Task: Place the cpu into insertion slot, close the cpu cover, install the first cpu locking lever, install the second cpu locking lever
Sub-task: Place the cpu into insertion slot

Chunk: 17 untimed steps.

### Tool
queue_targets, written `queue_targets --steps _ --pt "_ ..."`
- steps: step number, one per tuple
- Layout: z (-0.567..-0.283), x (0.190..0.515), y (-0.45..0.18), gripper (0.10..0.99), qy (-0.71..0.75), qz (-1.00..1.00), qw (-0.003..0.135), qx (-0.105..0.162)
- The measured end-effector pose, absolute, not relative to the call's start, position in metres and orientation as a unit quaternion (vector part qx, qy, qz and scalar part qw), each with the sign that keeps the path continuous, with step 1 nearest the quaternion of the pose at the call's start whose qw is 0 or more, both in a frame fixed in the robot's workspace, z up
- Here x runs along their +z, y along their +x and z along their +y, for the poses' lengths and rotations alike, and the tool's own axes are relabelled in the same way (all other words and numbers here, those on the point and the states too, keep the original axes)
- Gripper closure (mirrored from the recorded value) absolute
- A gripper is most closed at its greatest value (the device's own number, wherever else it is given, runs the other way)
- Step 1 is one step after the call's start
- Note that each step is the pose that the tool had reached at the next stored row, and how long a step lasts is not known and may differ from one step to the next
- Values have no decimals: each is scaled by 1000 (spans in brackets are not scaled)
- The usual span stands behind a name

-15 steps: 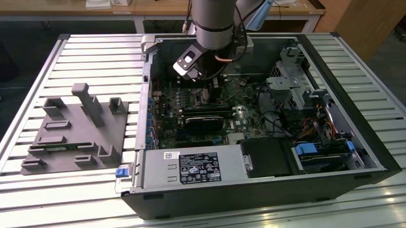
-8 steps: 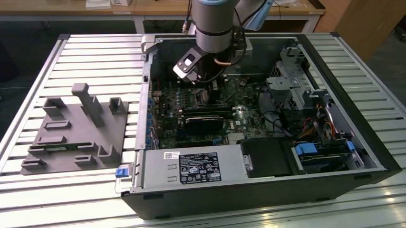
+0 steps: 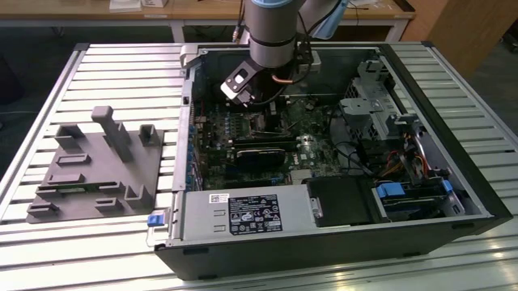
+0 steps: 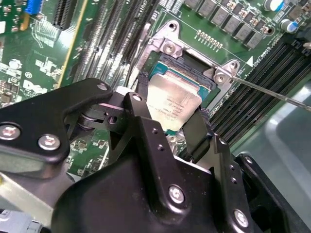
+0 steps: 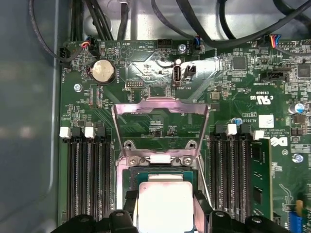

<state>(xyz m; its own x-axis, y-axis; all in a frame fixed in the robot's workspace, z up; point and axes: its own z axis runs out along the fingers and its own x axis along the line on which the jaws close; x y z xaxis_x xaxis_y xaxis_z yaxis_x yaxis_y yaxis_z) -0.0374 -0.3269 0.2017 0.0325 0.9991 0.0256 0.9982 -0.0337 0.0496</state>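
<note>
Gripper (image 4: 171, 110) is pinching the cpu (image 4: 173, 97), with one black finger (image 4: 140, 104) on each of two opposite edges and the silvery face showing between them.

The cpu is right at the insertion slot (image 4: 187, 60). Its green edge lies inside the slot's dark rim. Can't tell if it's fully seated or a hair above.

The cpu cover (image 5: 160, 103) is swung open off the slot and hinged at the slot edge away from the gripper. Green board shows through its window. In the second wrist view a thin metal lever (image 4: 272, 93) sticks out from a slot corner, free and angled away over the memory slots (image 5: 87, 179). Memory slots flank the socket on both sides. A coin cell (image 5: 102, 71) sits on the board beyond the open cover.

In the exterior view:
- The arm (image 3: 273, 30) comes down from 12 o'clock into the open PC case (image 3: 324, 254).
- The gripper end is over the board, at 12 o'clock of the black graphics card (image 3: 263, 153) and near it.
- The case lies on the slatted table (image 3: 121, 73).
- A grey fixture plate (image 3: 97, 170) is at 9 o'clock of the case, just beside it.
- The drive bays (image 3: 404, 194) are at roughly 4 o'clock of the graphics card, well apart from the gripper.
</note>
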Motion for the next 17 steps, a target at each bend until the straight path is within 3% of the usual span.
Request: queue_targets --steps 17 --pt "-324 194 -38 549 726 687 9 26"
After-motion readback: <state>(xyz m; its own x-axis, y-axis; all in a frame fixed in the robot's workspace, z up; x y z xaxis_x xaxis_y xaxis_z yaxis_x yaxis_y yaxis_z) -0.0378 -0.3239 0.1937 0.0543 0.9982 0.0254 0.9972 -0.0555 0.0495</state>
